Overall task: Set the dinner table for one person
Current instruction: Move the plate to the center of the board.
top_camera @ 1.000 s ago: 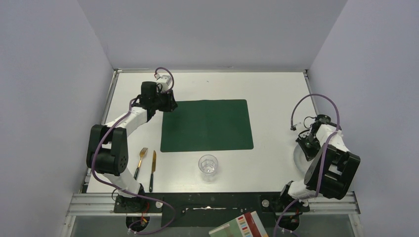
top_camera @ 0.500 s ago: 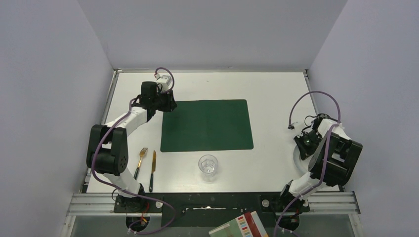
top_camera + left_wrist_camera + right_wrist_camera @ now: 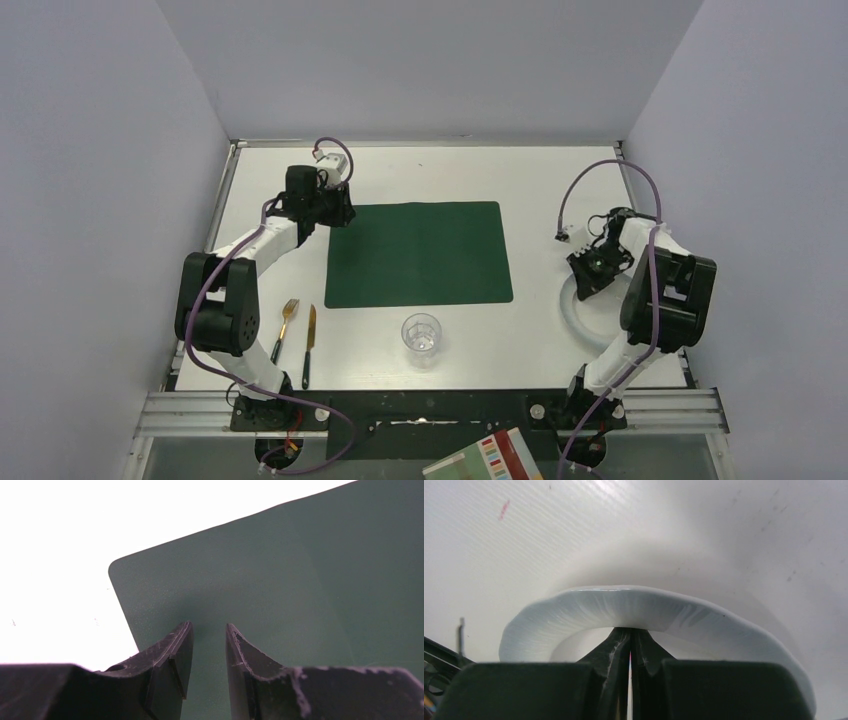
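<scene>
Left claw [image 3: 208,625] hung spread and empty over the far left corner of the placemat [image 3: 418,254]; right claw [image 3: 630,632] was shut inside a rim. Around the placemat lay the white bench [image 3: 540,180]: likely stiff, slick, fixed, nothing to grasp. Right of the placemat sat the plate [image 3: 649,605], glazed, probably brittle, best held by that far rim.

No readable text, digits or logos in any view. Only candidate: the booklet [image 3: 485,458] at 6 o'clock, below the near edge of the dinner table [image 3: 560,180]. Its cover shows coloured squares, any print too small to make out. Red mark [image 3: 504,510] on the tabletop, 10 o'clock in the right wrist view, is a smudge, not a character
</scene>
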